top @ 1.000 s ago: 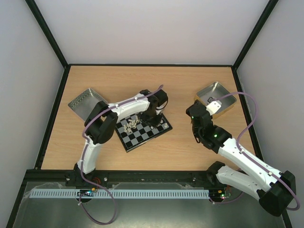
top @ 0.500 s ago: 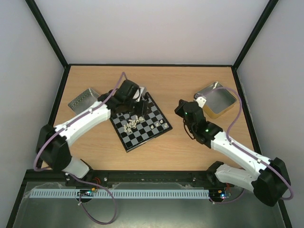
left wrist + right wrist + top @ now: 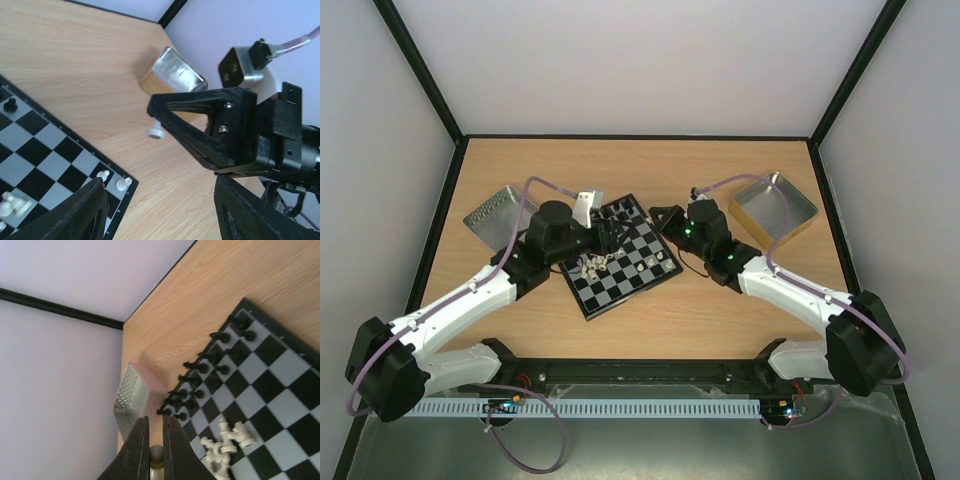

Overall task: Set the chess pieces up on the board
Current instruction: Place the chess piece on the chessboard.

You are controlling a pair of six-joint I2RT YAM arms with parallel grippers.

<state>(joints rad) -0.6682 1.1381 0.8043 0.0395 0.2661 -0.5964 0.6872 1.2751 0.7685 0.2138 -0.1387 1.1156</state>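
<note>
The board (image 3: 605, 296) lies at the table's middle, turned at an angle. Black chess pieces (image 3: 617, 214) stand along its far edge, and they also show in the right wrist view (image 3: 200, 380). Cream-white pieces lie in a heap (image 3: 594, 264) on the board's left side, with a few (image 3: 646, 266) standing near its right edge. My right gripper (image 3: 665, 218) hovers at the board's right corner, shut on a white piece (image 3: 156, 455), which also shows in the left wrist view (image 3: 155, 131). My left gripper (image 3: 606, 232) is open and empty over the board's far part.
A silver tray (image 3: 498, 213) stands left of the board. A gold tray (image 3: 772, 208) stands at the right, near the table's edge. Both grippers are close together over the board's far side. Black frame posts border the table.
My right gripper has moved left from the gold tray to the board's right corner with the white piece. My left arm has swung and its gripper now faces right over the board.
</note>
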